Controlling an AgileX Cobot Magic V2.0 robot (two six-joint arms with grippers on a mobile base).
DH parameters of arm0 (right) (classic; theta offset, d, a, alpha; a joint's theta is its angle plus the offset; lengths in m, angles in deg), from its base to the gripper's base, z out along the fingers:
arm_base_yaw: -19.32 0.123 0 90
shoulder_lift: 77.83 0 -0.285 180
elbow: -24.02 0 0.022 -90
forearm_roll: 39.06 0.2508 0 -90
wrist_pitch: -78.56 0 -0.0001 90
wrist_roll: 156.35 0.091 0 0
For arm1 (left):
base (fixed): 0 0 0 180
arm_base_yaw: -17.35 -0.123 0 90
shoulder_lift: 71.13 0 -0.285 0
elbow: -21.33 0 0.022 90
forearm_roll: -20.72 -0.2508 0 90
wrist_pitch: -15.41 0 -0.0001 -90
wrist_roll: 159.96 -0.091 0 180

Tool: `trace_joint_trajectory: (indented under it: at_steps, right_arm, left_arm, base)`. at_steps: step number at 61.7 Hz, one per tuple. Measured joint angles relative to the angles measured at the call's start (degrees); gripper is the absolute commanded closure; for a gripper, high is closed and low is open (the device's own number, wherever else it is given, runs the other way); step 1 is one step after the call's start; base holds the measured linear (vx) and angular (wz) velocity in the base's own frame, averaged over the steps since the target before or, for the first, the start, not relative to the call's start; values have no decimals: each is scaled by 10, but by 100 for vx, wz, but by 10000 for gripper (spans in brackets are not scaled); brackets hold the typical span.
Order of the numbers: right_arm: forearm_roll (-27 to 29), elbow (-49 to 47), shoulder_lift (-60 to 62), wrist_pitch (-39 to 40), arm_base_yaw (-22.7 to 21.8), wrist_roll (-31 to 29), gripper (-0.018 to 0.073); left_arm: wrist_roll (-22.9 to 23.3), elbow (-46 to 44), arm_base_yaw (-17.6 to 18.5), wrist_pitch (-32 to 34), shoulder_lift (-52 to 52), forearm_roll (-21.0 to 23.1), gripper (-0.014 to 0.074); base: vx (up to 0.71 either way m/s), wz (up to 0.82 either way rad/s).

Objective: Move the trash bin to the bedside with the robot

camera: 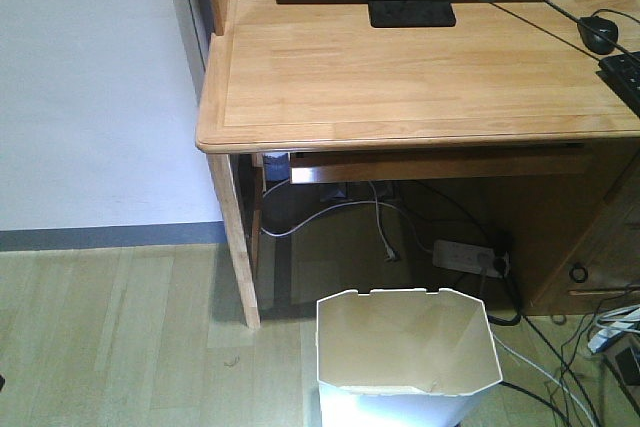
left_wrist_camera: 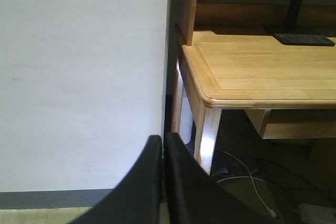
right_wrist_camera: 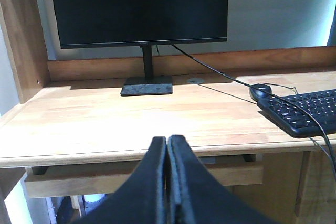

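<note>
The trash bin [camera: 405, 357], tall and white with an angular rim and a cream inside, stands on the wooden floor at the bottom of the front view, just before the desk. Neither arm shows in the front view. My left gripper [left_wrist_camera: 163, 141] is shut and empty, held in the air facing the white wall and the desk's left corner. My right gripper [right_wrist_camera: 167, 141] is shut and empty, held in the air facing the desk's front edge. The bed is out of view.
A light wooden desk [camera: 420, 77] fills the upper front view, with a monitor [right_wrist_camera: 139, 9], keyboard [right_wrist_camera: 307, 109] and mouse [right_wrist_camera: 260, 91] on it. Cables and a power strip [camera: 470, 257] lie under it. A white wall [camera: 90, 87] is at left, bare floor [camera: 110, 337] below it.
</note>
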Motion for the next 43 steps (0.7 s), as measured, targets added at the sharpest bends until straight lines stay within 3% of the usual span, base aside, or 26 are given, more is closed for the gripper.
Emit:
trace_joint_trajectory:
  at_steps: [43]
  right_arm:
    - [0,0,0,0,0,0,568]
  left_arm:
    - [0,0,0,0,0,0,602]
  base:
    - [0,0]
